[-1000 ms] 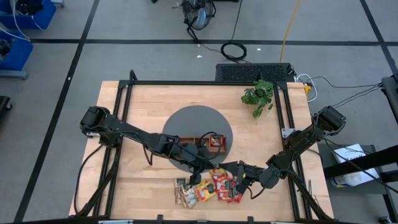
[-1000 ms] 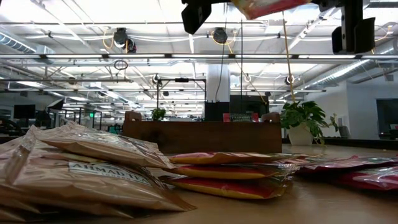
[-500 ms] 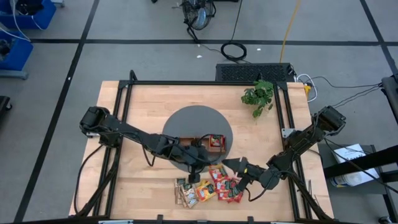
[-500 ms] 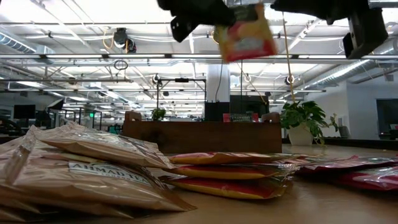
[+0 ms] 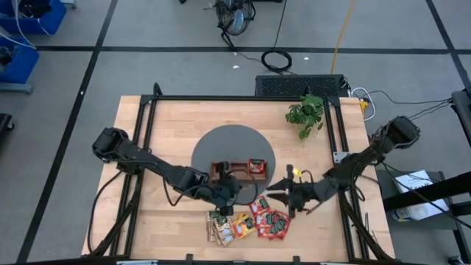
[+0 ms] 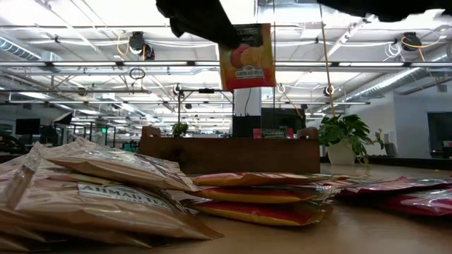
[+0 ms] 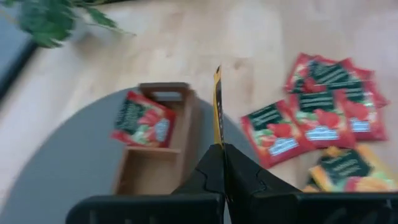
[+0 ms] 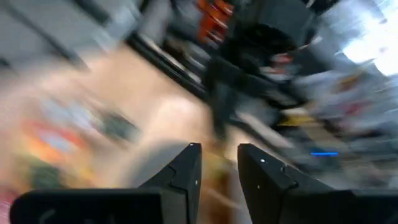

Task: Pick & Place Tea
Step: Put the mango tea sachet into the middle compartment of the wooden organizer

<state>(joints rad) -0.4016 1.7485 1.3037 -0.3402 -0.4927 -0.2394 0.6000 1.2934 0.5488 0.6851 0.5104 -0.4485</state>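
Note:
An orange-yellow tea sachet (image 6: 247,56) hangs in the air over the table, with my left gripper (image 5: 227,196) shut on it. It shows edge-on (image 7: 217,106) in the left wrist view. My right gripper (image 5: 285,195) stands open (image 8: 219,148) a little to the right of it and holds nothing. The brown wooden tray (image 5: 234,171) sits on a grey round mat (image 5: 221,143), and a red sachet (image 5: 255,166) lies in its right compartment. Several more sachets (image 5: 254,223) lie in a heap on the wood near the table's near edge. My left gripper pinches the orange-yellow sachet between its two fingers, at the sachet's upper edge (image 7: 218,142). The fingers come at it from above. The sachet hangs upright below them, label side (image 6: 246,70) facing the near edge, lifted clear of the table and the tray.
A small potted plant (image 5: 305,114) stands at the far right of the table. Red sachets (image 7: 317,106) lie spread beside the tray. Black frame rails (image 5: 147,132) run along the table's left and right sides. Bare wood lies at the far left (image 5: 169,121).
My right gripper has let go of the orange-yellow sachet. The sachet, which was lying nearly flat high up between both grippers, has swung down and now hangs upright from my left gripper alone.

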